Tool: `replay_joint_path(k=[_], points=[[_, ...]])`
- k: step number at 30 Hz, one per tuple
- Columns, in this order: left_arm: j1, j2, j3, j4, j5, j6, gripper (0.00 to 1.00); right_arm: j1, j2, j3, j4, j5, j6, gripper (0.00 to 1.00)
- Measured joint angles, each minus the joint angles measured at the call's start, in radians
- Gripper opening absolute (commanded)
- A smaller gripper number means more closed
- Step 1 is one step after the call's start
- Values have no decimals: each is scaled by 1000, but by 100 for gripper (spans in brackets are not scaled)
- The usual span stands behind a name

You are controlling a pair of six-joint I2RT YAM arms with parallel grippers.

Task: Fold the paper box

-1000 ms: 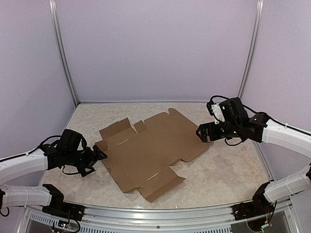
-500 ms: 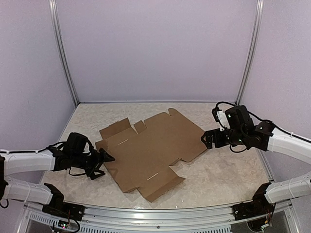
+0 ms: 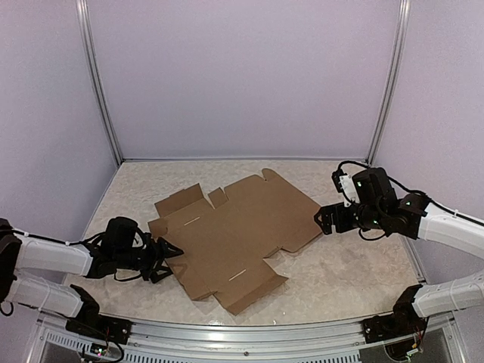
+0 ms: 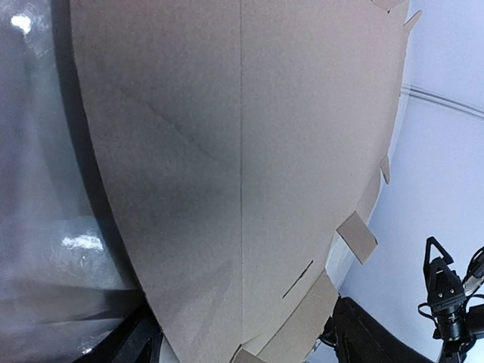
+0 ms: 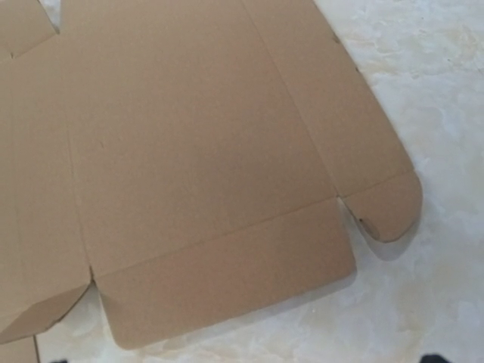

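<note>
The paper box (image 3: 234, 231) lies flat and unfolded on the table, a plain brown die-cut sheet with flaps and slits. My left gripper (image 3: 168, 253) is low at the sheet's left edge. In the left wrist view its dark fingers (image 4: 128, 344) stand wide apart, and the sheet (image 4: 242, 151) reaches in between them. It is closing. My right gripper (image 3: 327, 219) hovers just off the sheet's right edge, above a side flap (image 5: 227, 280) and a rounded tab (image 5: 386, 208). Only a dark fingertip (image 5: 442, 358) shows at the right wrist view's bottom edge, so the jaws stand wide apart and hold nothing.
The marbled tabletop (image 3: 348, 265) is bounded by pale purple walls with metal corner posts (image 3: 386, 83). A metal rail (image 3: 249, 333) runs along the near edge, beside the arm bases.
My left gripper has moved right and down to the sheet's left edge. My right gripper has shifted slightly right and lower, off the sheet's right edge. The sheet has not moved.
</note>
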Motion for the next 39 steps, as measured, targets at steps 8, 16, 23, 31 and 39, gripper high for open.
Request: replay_joint_path(k=[8, 16, 23, 31, 39], points=[[-21, 57, -42, 143, 8, -34, 49, 0, -5, -9, 7, 3, 4, 99], [-30, 113, -64, 210, 22, -35, 18, 0, -5, -9, 7, 3, 5, 99], [-37, 101, -13, 112, 18, 34, 0, 0, -5, 4, 7, -5, 8, 99], [-37, 65, 168, -127, -8, 195, 0, 0, -5, 40, 10, -32, 3, 98], [-37, 61, 455, -509, -77, 457, 0, 5, -4, 103, 10, -74, -51, 95]])
